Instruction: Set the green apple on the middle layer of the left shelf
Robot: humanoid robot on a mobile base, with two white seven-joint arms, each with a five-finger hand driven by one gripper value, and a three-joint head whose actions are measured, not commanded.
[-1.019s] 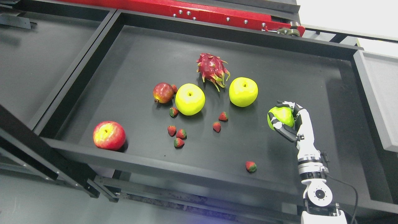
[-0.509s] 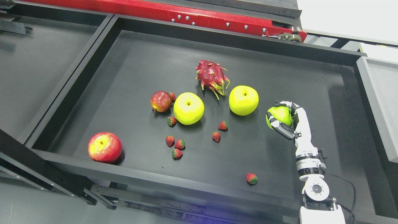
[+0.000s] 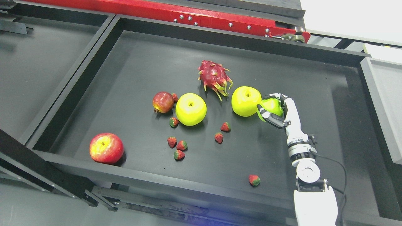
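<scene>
A green apple point(image 3: 272, 106) sits inside the curled fingers of my right hand point(image 3: 274, 108), whose white arm rises from the bottom right. The held apple hangs right beside a yellow-green apple point(image 3: 246, 101) lying on the black shelf tray point(image 3: 125, 72), close to touching it. A second yellow-green apple point(image 3: 190, 109) lies further left. My left arm does not show.
On the tray also lie a dragon fruit point(image 3: 214, 76), a small dark-red fruit point(image 3: 163, 102), a red apple point(image 3: 106, 148) at the front left, and several strawberries point(image 3: 179, 147). Another tray point(image 3: 28, 59) adjoins on the left, a grey one point(image 3: 384, 103) on the right.
The camera tilted first, shifting the whole picture down. Since then my right hand has carried the green apple up and to the left, close to the right-hand yellow-green apple.
</scene>
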